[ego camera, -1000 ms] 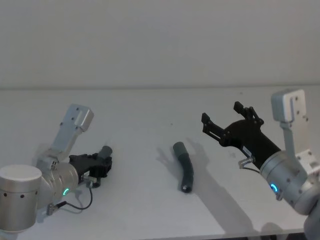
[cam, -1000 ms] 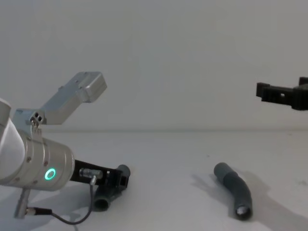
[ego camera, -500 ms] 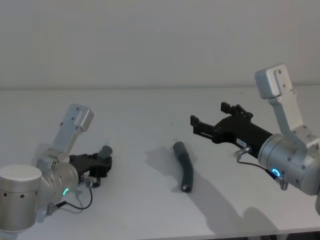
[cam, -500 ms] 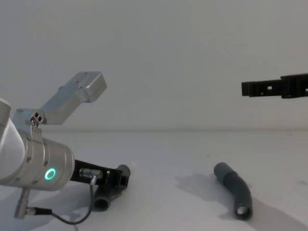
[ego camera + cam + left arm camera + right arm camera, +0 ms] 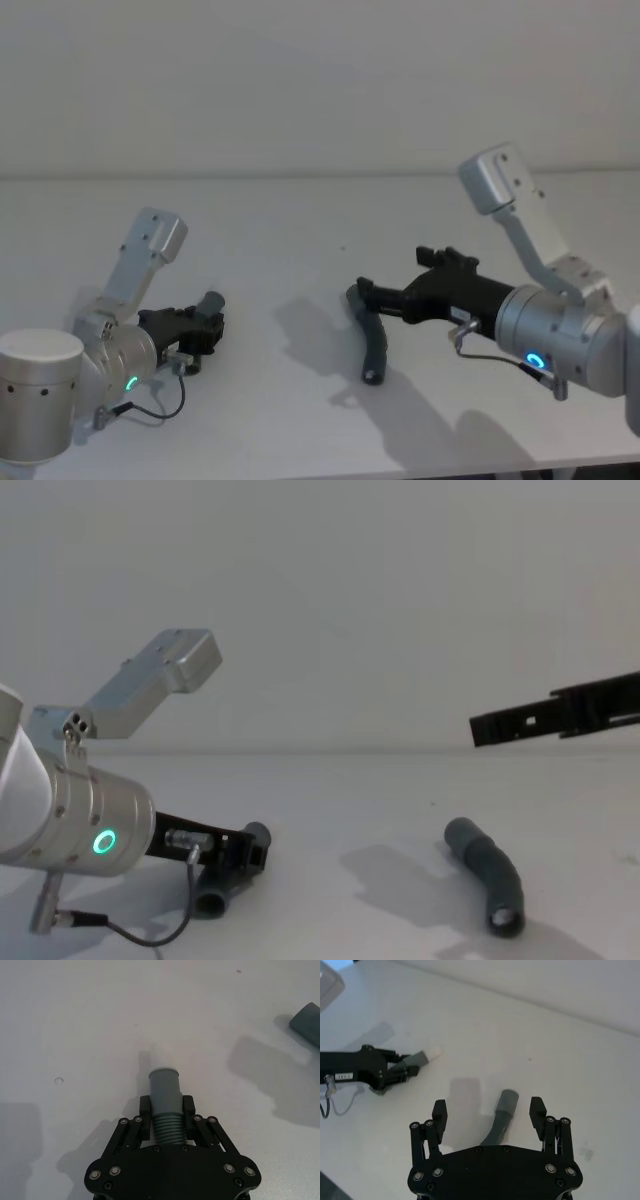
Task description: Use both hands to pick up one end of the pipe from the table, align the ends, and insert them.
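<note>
**A:** Right claw [image 5: 488,1107] has swung in and dropped since a second ago. It was off near the right edge and is now over the far cuff of the loose pipe piece [image 5: 375,335]. Nothing else has shifted.

**B:** Has it got a grip?

**A:** No. Its fingers are spread wide either side of that cuff, and from the chest it hangs well above the tabletop [image 5: 300,230]. The piece lies flat, untouched.

**B:** And the left?

**A:** Left claw [image 5: 166,1107] is clamped on the ribbed middle of the other piece [image 5: 165,1095], low at the left, with the grey cuff [image 5: 434,1052] pointing out.

**B:** So about half the pick-up is done.

**A:** I'd say so. The second grasp, the lift, the aligning and the insertion are all left.

**B:** Room to work?

**A:** Plenty. There is open white surface between the two pieces and nothing standing in the way. The loose piece sits a fair way back from the front edge, so a straight descent looks safe.
</note>
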Action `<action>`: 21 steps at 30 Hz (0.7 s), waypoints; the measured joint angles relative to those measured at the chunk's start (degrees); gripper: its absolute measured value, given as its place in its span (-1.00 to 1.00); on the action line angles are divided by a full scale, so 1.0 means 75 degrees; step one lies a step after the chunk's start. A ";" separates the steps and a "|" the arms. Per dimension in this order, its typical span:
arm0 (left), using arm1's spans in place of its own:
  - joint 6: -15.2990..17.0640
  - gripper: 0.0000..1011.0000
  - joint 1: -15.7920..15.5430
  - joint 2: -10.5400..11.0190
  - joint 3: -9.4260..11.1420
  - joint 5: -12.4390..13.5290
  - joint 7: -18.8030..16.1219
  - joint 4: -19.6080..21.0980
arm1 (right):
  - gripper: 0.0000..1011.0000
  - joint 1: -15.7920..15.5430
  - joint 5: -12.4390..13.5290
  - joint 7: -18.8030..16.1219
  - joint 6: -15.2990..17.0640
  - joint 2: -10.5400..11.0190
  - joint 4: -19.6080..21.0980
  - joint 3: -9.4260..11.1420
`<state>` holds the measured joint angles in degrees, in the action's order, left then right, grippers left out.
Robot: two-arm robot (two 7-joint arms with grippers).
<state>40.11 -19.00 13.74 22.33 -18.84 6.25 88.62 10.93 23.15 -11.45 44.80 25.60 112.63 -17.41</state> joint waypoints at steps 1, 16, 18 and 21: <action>0.0000 -0.34 0.0000 0.0001 0.0000 0.0000 0.0000 0.0000 | 0.98 0.0004 -0.0010 0.0004 0.0028 -0.0001 0.0002 -0.0019; 0.0000 -0.34 0.0000 0.0000 0.0000 0.0000 0.0000 0.0000 | 0.98 0.0147 -0.0414 0.0420 0.0430 -0.0286 -0.0291 -0.0409; 0.0000 -0.34 0.0000 0.0000 0.0001 0.0000 0.0000 0.0000 | 0.98 0.0158 -0.0447 0.0469 0.0466 -0.0333 -0.0338 -0.0423; 0.0000 -0.34 0.0000 0.0000 0.0000 0.0000 0.0000 0.0000 | 0.98 0.0165 -0.0505 0.0570 0.0544 -0.0423 -0.0419 -0.0441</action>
<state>40.11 -19.00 13.74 22.33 -18.84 6.25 88.63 12.17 19.36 -7.18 48.87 22.43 109.49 -20.71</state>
